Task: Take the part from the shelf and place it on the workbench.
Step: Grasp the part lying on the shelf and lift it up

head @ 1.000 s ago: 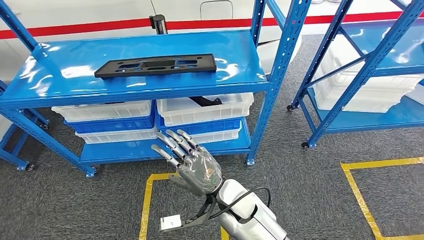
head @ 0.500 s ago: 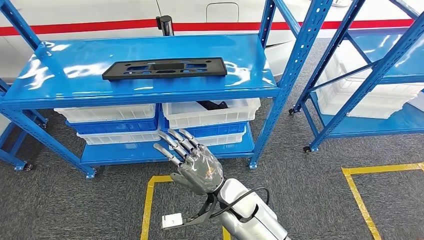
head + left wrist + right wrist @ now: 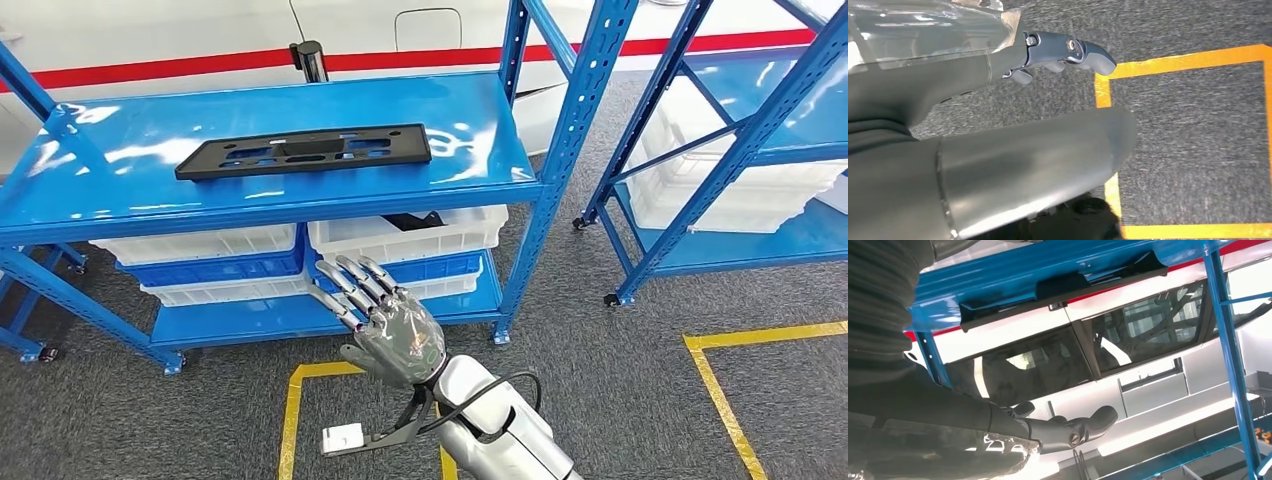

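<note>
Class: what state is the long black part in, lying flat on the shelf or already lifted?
Lying flat on the top blue shelf: the black part rests there untouched, while the right hand is in front of the shelf, holding nothing.

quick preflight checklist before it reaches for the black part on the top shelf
1. Flat black plastic part lying flat on the top blue metal shelf: ok.
2. Nothing resting on the part: ok.
3. Right hand holds nothing, fingers spread: ok.
4. Right hand level with the part: not ok, it sits above the shelf edge, in front of the white plastic bins.
5. Left hand free: ok, it points at the grey carpet.
6. Workbench located: cannot tell.
</note>
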You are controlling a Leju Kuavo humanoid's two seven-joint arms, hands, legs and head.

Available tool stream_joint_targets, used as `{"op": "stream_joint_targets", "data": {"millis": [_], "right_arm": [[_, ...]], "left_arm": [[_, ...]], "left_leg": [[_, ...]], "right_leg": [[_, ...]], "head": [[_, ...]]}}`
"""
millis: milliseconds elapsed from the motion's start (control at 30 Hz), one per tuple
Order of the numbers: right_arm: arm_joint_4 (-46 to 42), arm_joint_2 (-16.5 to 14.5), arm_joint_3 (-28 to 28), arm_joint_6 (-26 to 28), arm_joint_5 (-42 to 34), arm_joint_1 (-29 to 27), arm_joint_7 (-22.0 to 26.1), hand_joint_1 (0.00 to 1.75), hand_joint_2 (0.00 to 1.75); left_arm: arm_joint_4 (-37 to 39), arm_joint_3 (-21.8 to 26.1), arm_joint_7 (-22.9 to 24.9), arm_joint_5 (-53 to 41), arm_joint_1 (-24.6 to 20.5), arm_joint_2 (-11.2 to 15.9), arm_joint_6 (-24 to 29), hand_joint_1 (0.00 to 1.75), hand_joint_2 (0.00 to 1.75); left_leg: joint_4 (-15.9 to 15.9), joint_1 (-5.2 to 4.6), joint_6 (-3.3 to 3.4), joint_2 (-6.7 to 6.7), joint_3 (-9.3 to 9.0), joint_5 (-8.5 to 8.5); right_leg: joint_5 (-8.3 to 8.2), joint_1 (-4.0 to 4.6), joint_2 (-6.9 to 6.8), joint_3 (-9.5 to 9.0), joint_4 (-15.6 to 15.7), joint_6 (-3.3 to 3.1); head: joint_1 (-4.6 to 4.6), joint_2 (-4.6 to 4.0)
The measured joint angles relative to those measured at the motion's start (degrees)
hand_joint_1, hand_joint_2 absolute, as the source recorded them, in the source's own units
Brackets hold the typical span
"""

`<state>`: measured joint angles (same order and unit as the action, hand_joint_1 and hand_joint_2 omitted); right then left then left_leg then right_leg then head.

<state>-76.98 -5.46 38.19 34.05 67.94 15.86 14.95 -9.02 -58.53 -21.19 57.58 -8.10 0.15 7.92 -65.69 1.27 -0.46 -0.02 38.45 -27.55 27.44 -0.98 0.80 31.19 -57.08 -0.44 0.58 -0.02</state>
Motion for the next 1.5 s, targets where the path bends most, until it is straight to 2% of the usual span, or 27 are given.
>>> {"op": "stream_joint_targets", "data": {"millis": [67,167,233,300,367,400,433,467,500,533,600,667,733,800,867,900,933,967,1033,1067,1100,1200,1267,1400,1433,1467,1500], "right_arm": [[0.0,0.0,0.0,0.0,-0.1,0.1,0.0,0.00,1.75],[0.0,0.0,0.1,0.0,-0.2,0.0,-0.1,0.00,1.75],[0.0,0.0,0.1,0.0,-0.3,0.0,-0.1,0.00,1.75],[0.0,0.1,0.1,0.0,-0.3,-0.1,-0.1,0.00,1.75],[0.0,0.3,0.1,0.0,-0.4,-0.5,-0.2,0.00,1.75],[0.0,0.4,0.1,0.0,-0.4,-0.8,-0.2,0.00,1.75],[0.0,0.5,0.1,0.0,-0.4,-1.0,-0.2,0.00,1.75],[0.0,0.5,0.1,0.0,-0.4,-1.0,-0.2,0.00,1.75],[0.0,0.6,0.1,0.0,-0.4,-1.1,-0.2,0.00,1.75],[0.0,0.6,0.1,0.0,-0.4,-1.1,-0.2,0.00,1.75],[0.0,0.6,0.1,0.0,-0.4,-1.1,-0.2,0.00,1.75],[-0.1,0.5,0.1,0.0,-0.4,-1.1,-0.2,0.00,1.75],[-0.1,0.4,0.1,0.0,-0.4,-1.1,-0.2,0.00,1.75],[-0.1,0.2,0.1,0.0,-0.4,-1.0,-0.2,0.00,1.75],[-0.1,0.1,0.1,0.0,-0.4,-1.0,-0.2,0.00,1.75],[-0.1,0.2,0.1,0.0,-0.4,-1.1,-0.2,0.00,1.75],[-0.1,0.2,0.1,0.0,-0.4,-1.2,-0.2,0.00,1.75],[-0.1,0.2,0.1,0.0,-0.4,-1.2,-0.2,0.00,1.75],[-0.1,0.1,0.1,-0.1,-0.5,-1.2,-0.2,0.00,1.75],[-0.1,0.1,0.1,-0.1,-0.5,-1.2,-0.2,0.00,1.75],[-0.1,0.0,0.1,-0.2,-0.6,-1.2,-0.2,0.00,1.75],[-0.2,0.0,0.0,-0.5,-0.6,-1.3,-0.2,0.00,1.75],[-0.3,-0.1,0.0,-0.5,-0.6,-1.2,-0.2,0.00,1.75],[-0.3,0.1,-0.1,-0.5,-0.7,-1.4,-0.2,0.00,1.75],[-0.3,0.2,-0.1,-0.6,-0.7,-1.5,-0.2,0.00,1.75],[-0.2,0.2,-0.2,-0.6,-0.7,-1.6,-0.2,0.00,1.75],[-0.2,0.2,-0.2,-0.6,-0.8,-1.6,-0.2,0.00,1.75]], "left_arm": [[0.0,-0.1,0.0,0.0,-0.1,0.0,0.0,0.00,0.00],[0.0,-0.3,-0.1,0.0,-0.2,0.0,0.0,0.00,0.00],[0.0,-0.4,-0.1,0.0,-0.2,0.0,0.0,0.00,0.00],[0.0,-0.5,-0.1,0.0,-0.2,0.0,0.0,0.00,0.00],[0.0,-0.5,-0.1,0.0,-0.2,0.0,0.0,0.00,0.00],[0.0,-0.6,-0.1,0.0,-0.2,0.0,0.0,0.00,0.00],[0.0,-0.6,-0.1,0.0,-0.1,-0.1,0.0,0.00,0.00],[0.0,-0.6,-0.1,0.0,-0.1,-0.1,0.0,0.00,0.00],[0.0,-0.6,-0.1,0.0,-0.1,-0.2,0.0,0.00,0.00],[0.0,-0.6,-0.1,0.0,-0.1,-0.2,0.0,0.00,0.00],[0.0,-0.6,-0.1,0.0,-0.1,-0.2,0.0,0.00,0.00],[0.0,-0.6,-0.1,0.0,-0.1,-0.2,0.0,0.00,0.00],[0.0,-0.6,-0.1,0.0,-0.1,-0.2,0.0,0.00,0.00],[0.0,-0.7,-0.1,0.0,-0.2,-0.2,0.0,0.00,0.00],[0.0,-0.7,-0.1,0.0,-0.1,-0.2,0.0,0.00,0.00],[0.0,-0.7,-0.1,0.0,0.0,-0.2,0.0,0.00,0.00],[0.0,-0.7,-0.1,0.0,0.1,-0.2,0.1,0.00,0.00],[0.0,-0.7,-0.1,0.0,0.1,-0.2,0.2,0.00,0.00],[0.0,-0.7,-0.1,0.1,0.1,-0.1,0.4,0.00,0.00],[0.0,-0.7,-0.2,0.1,0.1,-0.1,0.5,0.00,0.00],[0.0,-0.7,-0.2,0.2,0.0,-0.1,0.6,0.00,0.00],[0.0,-0.7,-0.3,0.2,0.1,-0.2,0.7,0.00,0.00],[0.0,-0.7,-0.3,0.2,0.2,-0.2,0.7,0.00,0.00],[0.0,-0.7,-0.2,0.6,0.1,-0.2,0.9,0.00,0.00],[0.0,-0.7,-0.1,0.6,0.1,-0.2,0.9,0.00,0.00],[0.0,-0.7,-0.1,0.7,0.1,-0.3,1.0,0.00,0.00],[0.0,-0.7,-0.1,0.7,0.1,-0.3,1.0,0.00,0.00]], "left_leg": [[6.3,-0.30,0.72,-0.05,-2.94,2.22],[8.0,-0.68,1.79,-0.10,-4.06,1.76],[8.4,-0.60,2.55,-0.12,-4.94,1.73],[8.6,-0.53,3.05,-0.14,-5.57,1.52],[8.6,-0.60,3.26,-0.16,-5.80,1.11],[8.6,-0.64,3.27,-0.20,-6.01,0.87],[8.5,-0.66,3.21,-0.24,-6.36,0.59],[8.5,-0.67,3.11,-0.27,-6.84,0.27],[8.5,-0.67,2.96,-0.30,-7.36,-0.11],[8.5,-0.70,2.73,-0.30,-7.86,-0.49],[8.6,-0.76,2.08,-0.25,-8.33,-1.08],[8.3,-0.76,1.48,-0.17,-8.52,-1.17],[6.7,-0.63,1.04,-0.14,-8.20,-1.70],[1.8,-0.40,0.49,-0.15,-5.49,-3.48],[-4.2,-0.18,-0.12,-0.14,-1.19,-5.80],[-5.7,-0.08,-0.35,-0.13,0.44,-6.27],[-5.4,0.01,-0.51,-0.12,1.25,-5.71],[-3.5,0.10,-0.57,-0.11,1.11,-4.00],[3.2,0.17,-0.31,-0.10,-1.10,0.87],[5.9,0.06,-0.02,-0.10,-2.14,1.87],[7.5,-0.12,0.37,-0.10,-2.84,2.20],[8.6,-0.49,1.85,-0.25,-3.97,2.11],[9.0,-0.42,2.57,-0.25,-5.27,2.32],[9.0,-0.50,3.09,-0.23,-5.90,1.80],[9.0,-0.52,3.05,-0.28,-6.02,1.60],[9.0,-0.54,2.96,-0.34,-6.27,1.36],[9.0,-0.54,2.83,-0.39,-6.66,1.07]], "right_leg": [[0.64,0.32,0.12,-0.51,0.0,0.63],[0.76,0.71,0.12,-0.87,-0.2,1.81],[1.56,0.74,-0.04,-0.30,-2.0,2.26],[3.85,0.59,-0.16,2.92,-7.8,2.29],[6.13,0.55,-0.19,7.68,-15.1,2.31],[6.28,0.54,-0.19,9.16,-16.6,2.52],[5.44,0.55,-0.20,9.49,-16.0,2.87],[3.64,0.55,-0.23,8.58,-13.0,3.27],[1.23,0.56,-0.37,6.88,-8.6,3.62],[-0.57,0.64,-0.55,5.46,-4.6,3.52],[-2.22,0.94,-0.85,3.85,-0.3,2.33],[-2.15,0.98,-0.76,3.46,-0.1,0.95],[-2.26,0.53,-0.64,2.36,0.3,0.24],[-1.99,0.25,-0.62,1.33,0.5,-0.32],[-1.58,0.29,-0.58,0.95,0.6,-0.70],[-1.34,0.30,-0.50,0.75,0.6,-0.75],[-1.07,0.30,-0.41,0.48,0.5,-0.72],[-0.77,0.28,-0.31,0.11,0.5,-0.60],[-0.10,0.29,-0.21,-0.80,0.5,-0.20],[0.21,0.37,-0.19,-1.11,0.6,0.08],[0.47,0.46,-0.18,-1.27,0.7,0.43],[0.47,0.78,-0.19,-1.62,-0.2,1.80],[1.59,0.80,-0.26,-0.96,-2.6,2.08],[6.68,0.59,-0.33,6.97,-15.4,2.03],[6.77,0.60,-0.33,8.13,-16.4,2.26],[5.81,0.59,-0.34,8.09,-15.1,2.67],[3.97,0.55,-0.37,6.96,-11.8,3.11]], "head": [[0.02,0.00],[0.01,0.00],[0.06,0.00],[0.14,0.00],[0.16,0.00],[0.17,0.00],[0.18,0.00],[0.18,0.00],[0.20,0.00],[0.16,0.00],[0.17,0.00],[0.17,0.00],[0.10,0.00],[-0.02,0.00],[-0.10,0.00],[-0.10,0.00],[-0.10,0.00],[-0.10,0.00],[-0.09,0.00],[-0.09,0.00],[-0.09,0.00],[-0.08,0.00],[0.00,0.00],[0.10,0.00],[0.10,0.00],[0.10,0.00],[0.10,0.00]]}}
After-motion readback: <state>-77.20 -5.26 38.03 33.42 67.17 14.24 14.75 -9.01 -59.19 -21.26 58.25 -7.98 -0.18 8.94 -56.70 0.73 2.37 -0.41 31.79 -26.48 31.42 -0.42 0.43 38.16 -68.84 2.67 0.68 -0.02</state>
